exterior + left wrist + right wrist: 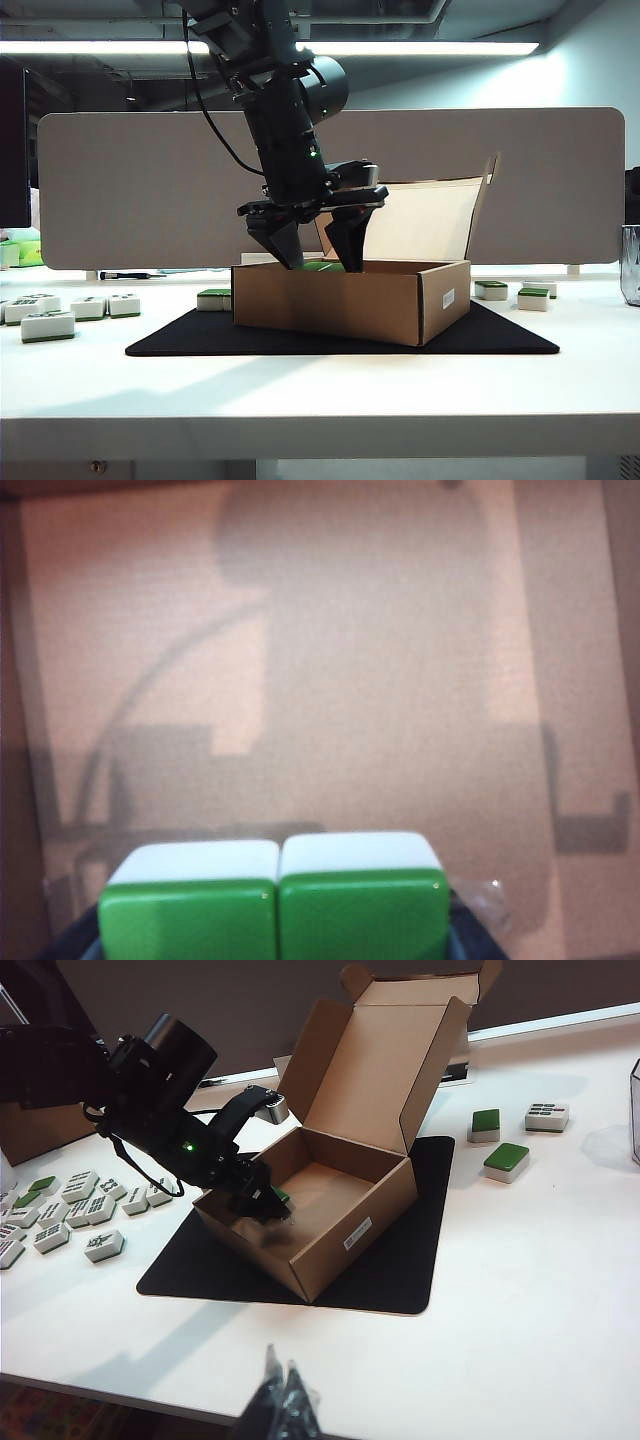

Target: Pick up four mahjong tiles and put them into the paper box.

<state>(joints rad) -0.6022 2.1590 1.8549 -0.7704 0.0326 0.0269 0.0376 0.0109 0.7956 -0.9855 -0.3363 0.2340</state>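
My left gripper hangs inside the paper box, fingers pointing down at its floor, and it is clamped on two mahjong tiles held side by side, green faces toward my wrist camera, their row running across the span of the jaws. What the next move turns on: the bare cardboard floor lies straight beneath the pair, so letting go there should land them in the box.

My right gripper is held high above the table, well apart from the box, fingertips drawn together and empty (the left arm is plainly the nearer one).

Counts: two tiles in my grasp; no other tile shows on the box floor. Three loose tiles lie right of the black mat, and a larger scatter lies on the left, too crowded for me to count.
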